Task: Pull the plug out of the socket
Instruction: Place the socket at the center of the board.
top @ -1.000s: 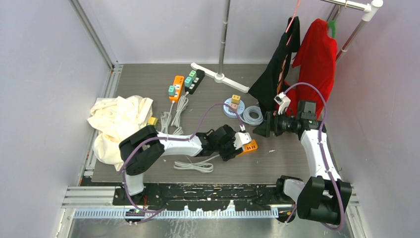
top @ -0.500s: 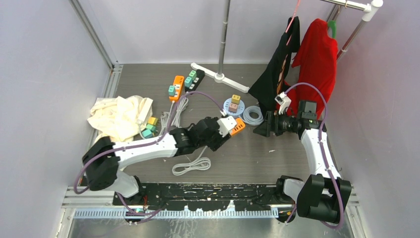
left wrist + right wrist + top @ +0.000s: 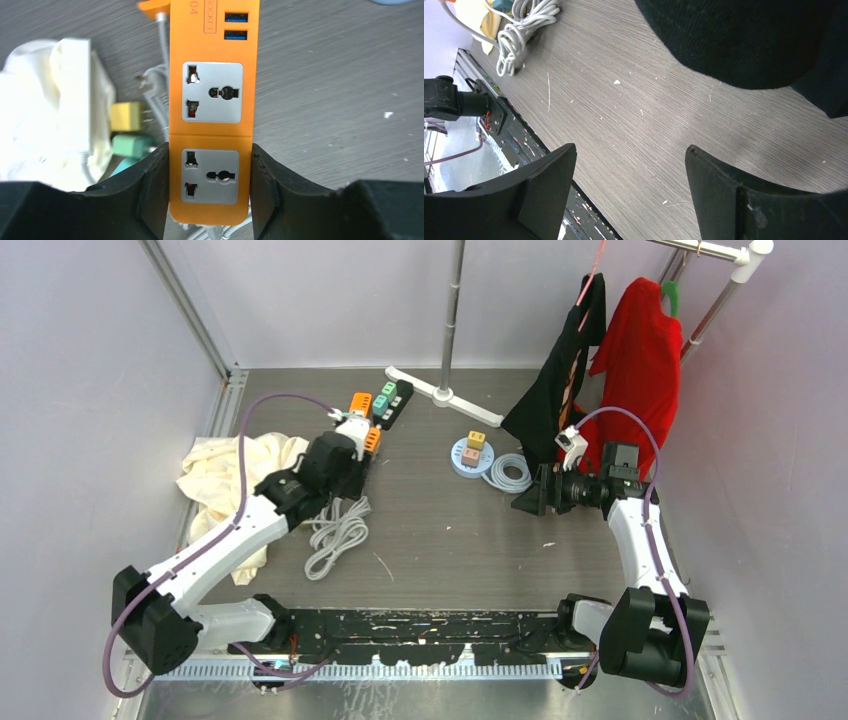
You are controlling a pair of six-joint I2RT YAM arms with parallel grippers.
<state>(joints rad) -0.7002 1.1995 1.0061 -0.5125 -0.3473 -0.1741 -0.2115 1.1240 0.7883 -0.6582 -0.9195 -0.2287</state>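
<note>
Orange socket strip (image 3: 212,107) between fingers (image 3: 150,192)

Orange power strip (image 3: 210,136) with grey socket faces (image 3: 223,109); table (image 3: 330,100) grey wood-grain

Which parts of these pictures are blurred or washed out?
Left wrist: the orange power strip is sharp, the white cloth beside it blurred and washed out. Right wrist: the table shows sharp grain, the black garment is nearly featureless. Top external: even light, soft shadows.
</note>
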